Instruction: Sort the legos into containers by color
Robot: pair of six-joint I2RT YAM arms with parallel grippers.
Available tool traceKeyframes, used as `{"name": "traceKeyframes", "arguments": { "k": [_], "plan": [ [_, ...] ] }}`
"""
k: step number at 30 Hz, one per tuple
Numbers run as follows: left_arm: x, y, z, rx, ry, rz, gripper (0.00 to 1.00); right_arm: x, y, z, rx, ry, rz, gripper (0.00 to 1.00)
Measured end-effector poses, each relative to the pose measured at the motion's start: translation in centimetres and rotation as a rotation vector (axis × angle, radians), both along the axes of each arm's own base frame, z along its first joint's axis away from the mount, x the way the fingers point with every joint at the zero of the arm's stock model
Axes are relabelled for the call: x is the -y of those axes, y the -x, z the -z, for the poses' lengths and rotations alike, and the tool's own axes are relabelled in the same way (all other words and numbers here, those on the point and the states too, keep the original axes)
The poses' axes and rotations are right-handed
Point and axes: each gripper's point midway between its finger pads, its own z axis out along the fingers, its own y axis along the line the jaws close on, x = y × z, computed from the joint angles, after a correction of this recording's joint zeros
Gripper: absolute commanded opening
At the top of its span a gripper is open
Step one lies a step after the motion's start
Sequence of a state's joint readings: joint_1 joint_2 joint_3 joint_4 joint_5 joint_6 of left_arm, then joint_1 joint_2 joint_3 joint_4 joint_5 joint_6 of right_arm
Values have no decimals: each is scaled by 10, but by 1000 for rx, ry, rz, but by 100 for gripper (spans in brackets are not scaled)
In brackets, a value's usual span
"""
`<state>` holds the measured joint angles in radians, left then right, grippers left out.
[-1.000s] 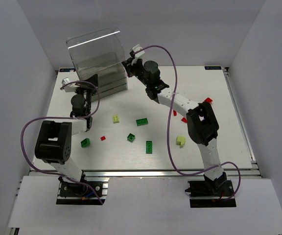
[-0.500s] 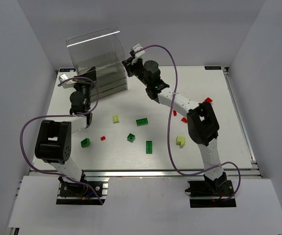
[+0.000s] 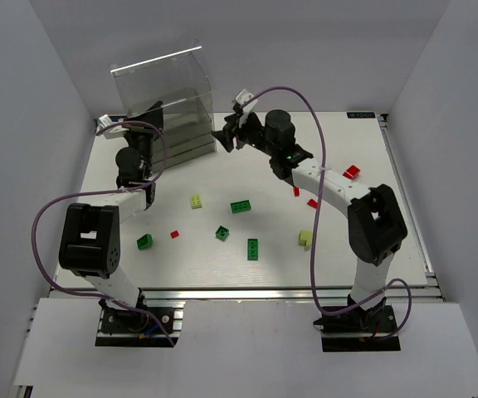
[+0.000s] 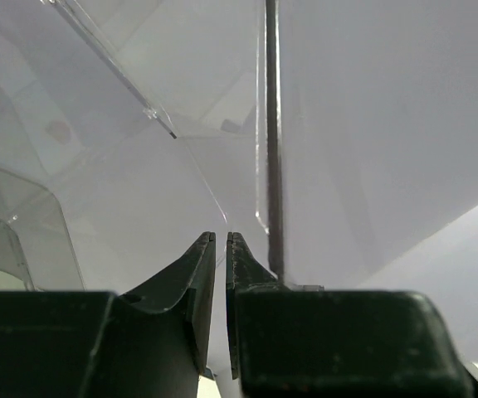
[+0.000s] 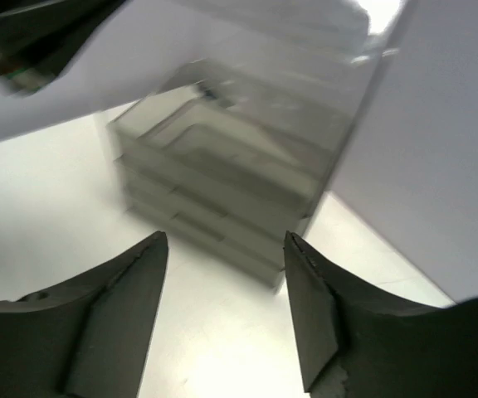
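Note:
The containers are stacked drawers in a clear cabinet [image 3: 173,104] at the back left. My left gripper [image 3: 153,110] reaches against its left front. In the left wrist view the left gripper [image 4: 220,237] is shut and empty, with the edge of the cabinet's clear cover [image 4: 197,178] against the outside of its right finger. My right gripper [image 3: 224,137] hangs open and empty just right of the cabinet. In the right wrist view the right gripper [image 5: 226,236] faces the drawers [image 5: 222,195]. Legos lie loose on the table: dark green [image 3: 240,206] [image 3: 221,233] [image 3: 252,249], yellow-green [image 3: 196,201] [image 3: 306,239], red [image 3: 352,172] [image 3: 174,235].
Another green brick [image 3: 144,241] lies beside the left arm's forearm. Two small red bricks [image 3: 312,203] [image 3: 296,191] sit under the right arm. White walls close in the table [image 3: 363,240] on three sides. Purple cables loop over both arms.
My right gripper has opened and drawn back to the right, away from the cabinet. My left gripper has moved up and back, and the cabinet's clear cover has risen with it.

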<state>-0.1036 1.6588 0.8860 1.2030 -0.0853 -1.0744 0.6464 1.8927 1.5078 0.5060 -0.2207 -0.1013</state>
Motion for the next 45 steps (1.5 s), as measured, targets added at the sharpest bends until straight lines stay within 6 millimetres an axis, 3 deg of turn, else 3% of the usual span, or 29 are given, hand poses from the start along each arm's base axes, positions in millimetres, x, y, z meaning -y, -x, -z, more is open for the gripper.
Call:
{"name": "traceKeyframes", "arguments": {
  "k": [1, 2, 7, 10, 17, 20, 29, 37, 40, 45],
  "plan": [
    [0, 0, 1, -3, -1, 1, 23, 3, 8, 2, -2, 21, -34, 66],
    [1, 0, 2, -7, -3, 4, 23, 4, 17, 5, -3, 47, -83, 76],
    [5, -2, 7, -29, -15, 23, 23, 16, 66, 36, -18, 248, -403, 85],
    [8, -3, 13, -52, -30, 40, 23, 29, 85, 75, -47, 395, -553, 89],
    [10, -1, 14, -60, -61, 72, 23, 60, 107, 193, -152, 693, -700, 89],
    [11, 0, 14, -58, -68, 85, 23, 66, 108, 219, -178, 755, -722, 89],
    [12, -1, 9, -51, -75, 96, 23, 69, 107, 229, -151, 815, -752, 89],
    [11, -1, 9, -54, -79, 100, 23, 65, 110, 263, -197, 878, -755, 85],
    [12, -2, 10, -57, -79, 101, 23, 61, 105, 269, -196, 896, -726, 80],
    [12, -2, 7, -53, -80, 103, 23, 60, 98, 274, -194, 916, -689, 58]
  ]
}}
